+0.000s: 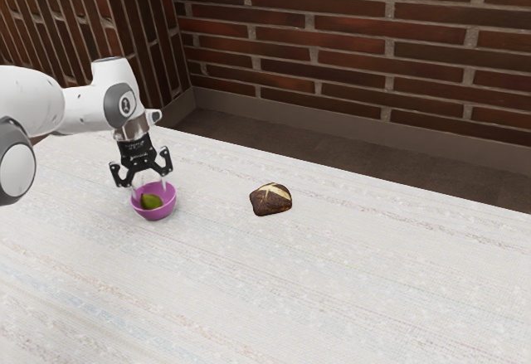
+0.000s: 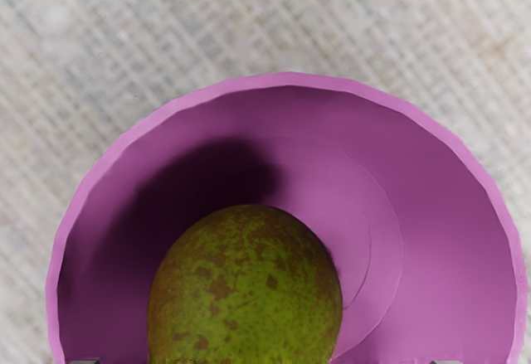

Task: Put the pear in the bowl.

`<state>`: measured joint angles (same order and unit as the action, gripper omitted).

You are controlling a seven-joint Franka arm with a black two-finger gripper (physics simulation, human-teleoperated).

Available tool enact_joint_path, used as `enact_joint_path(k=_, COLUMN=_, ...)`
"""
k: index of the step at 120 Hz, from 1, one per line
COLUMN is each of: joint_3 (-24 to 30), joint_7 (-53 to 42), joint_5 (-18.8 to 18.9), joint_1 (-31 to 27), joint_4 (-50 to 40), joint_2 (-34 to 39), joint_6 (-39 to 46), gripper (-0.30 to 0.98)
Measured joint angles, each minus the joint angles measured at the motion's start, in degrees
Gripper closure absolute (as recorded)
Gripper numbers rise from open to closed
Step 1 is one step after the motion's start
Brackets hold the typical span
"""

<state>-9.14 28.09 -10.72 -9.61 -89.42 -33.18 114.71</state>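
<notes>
Look first to the end effector (image 1: 150, 186): open, wide between the fingertips, poised low over the bowl (image 1: 156, 214) and gripping nothing. Just beneath, see the pear (image 2: 247, 289) inside the bowl, nearer one side of the hollow than the other. Judging by that, count the placing as done or very nearly so, with probably only a lift away left to make.

Expect a firm, modest weight, solid enough to settle by itself. Treat the green, brown-flecked skin as smooth and a little slippery, and the flesh as likely to bruise under a hard squeeze. For any fresh hold, close evenly on opposite sides of the fullest part, through the middle of the weight, rather than on a narrowing end, for fear of rolling or squirting out. Keep to moderate pressure. Mind the purple wall too: slip down between fruit and rim without catching either. On leaving, rise straight, to avoid dragging the rim or tipping a bowl probably light and stiff.

Farther out, find the table (image 1: 332, 281), pale and streaked, bearing the bowl upright and, well apart toward the exterior view's right, a dark brown loaf (image 1: 271, 199) with pale markings. Beyond, note a brick wall (image 1: 348, 36), of no concern here.
</notes>
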Motion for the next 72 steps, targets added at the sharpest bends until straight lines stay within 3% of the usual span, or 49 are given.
enact_joint_path(k=20, joint_3=-0.06, joint_7=-0.97, joint_5=0.89, joint_1=-0.61, joint_4=-0.46, joint_2=7.77, joint_6=0.01, gripper=0.10)
enact_joint_path(k=45, joint_3=1.87, joint_7=-9.00, joint_5=2.65, joint_1=3.69, joint_4=-3.12, joint_2=25.94, joint_6=-7.24, gripper=0.05)
enact_joint_path(k=72, joint_3=2.31, joint_7=-17.18, joint_5=2.75, joint_1=6.25, joint_4=6.22, joint_2=28.30, joint_6=-20.53, gripper=0.03)
